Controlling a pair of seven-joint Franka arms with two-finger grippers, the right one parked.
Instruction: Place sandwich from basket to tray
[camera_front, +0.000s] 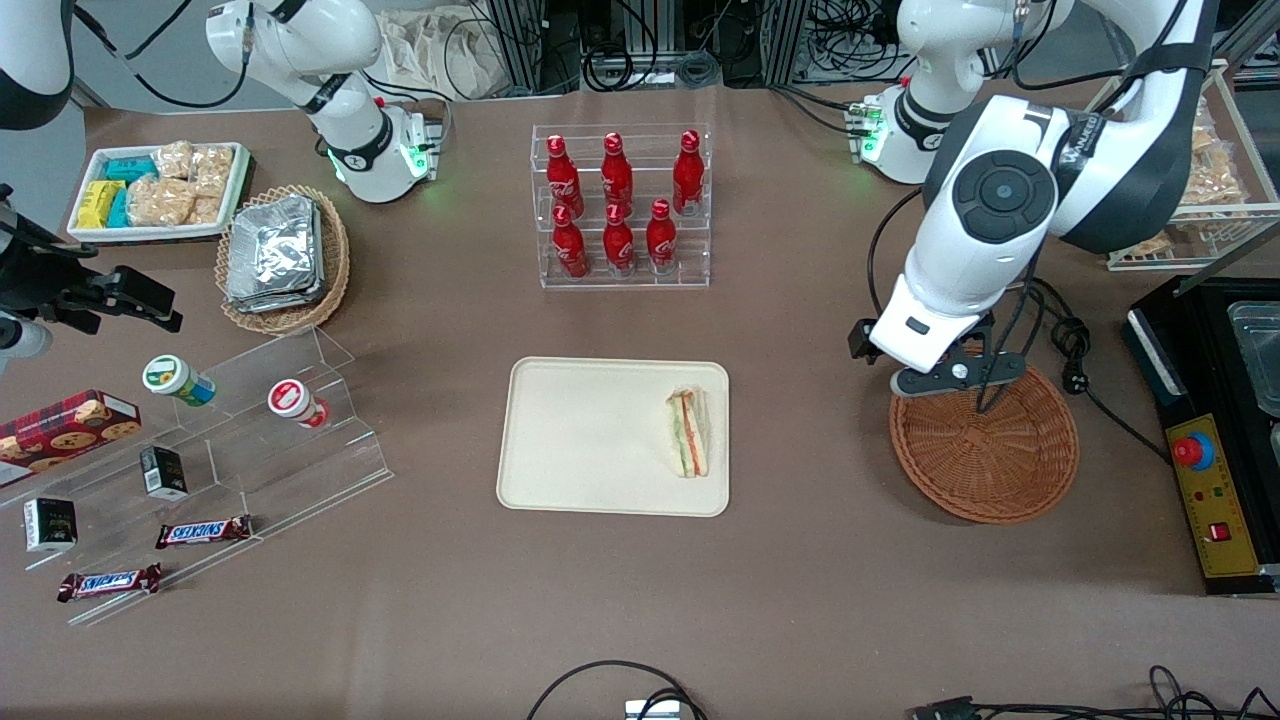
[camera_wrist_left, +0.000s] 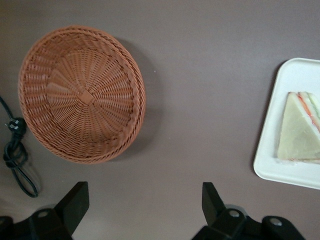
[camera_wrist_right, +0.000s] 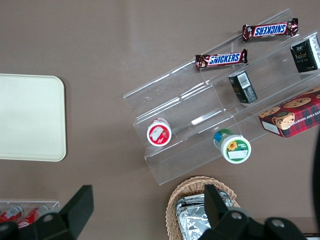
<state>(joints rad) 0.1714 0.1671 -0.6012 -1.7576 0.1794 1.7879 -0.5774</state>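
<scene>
The sandwich (camera_front: 688, 432) (camera_wrist_left: 297, 132), a pale wedge with orange and green layers, stands on its edge on the cream tray (camera_front: 580, 440) (camera_wrist_left: 287, 170), at the tray's end toward the working arm. Beside the tray, toward that same end of the table, sits the round reddish-brown basket (camera_front: 985, 455) (camera_wrist_left: 82, 95) with nothing in it. My gripper (camera_front: 945, 378) (camera_wrist_left: 144, 189) hangs above the basket's rim farthest from the front camera. It is open, with nothing between its black fingers (camera_wrist_left: 75, 200), and only bare table shows between them.
A clear rack of red bottles (camera_front: 622, 205) stands farther from the front camera than the tray. A black cable (camera_front: 1070, 350) (camera_wrist_left: 15, 150) lies beside the basket, with a black control box (camera_front: 1200, 470) past it. A stepped acrylic shelf (camera_front: 270, 420) and a foil-packet basket (camera_front: 285, 255) sit toward the parked arm's end.
</scene>
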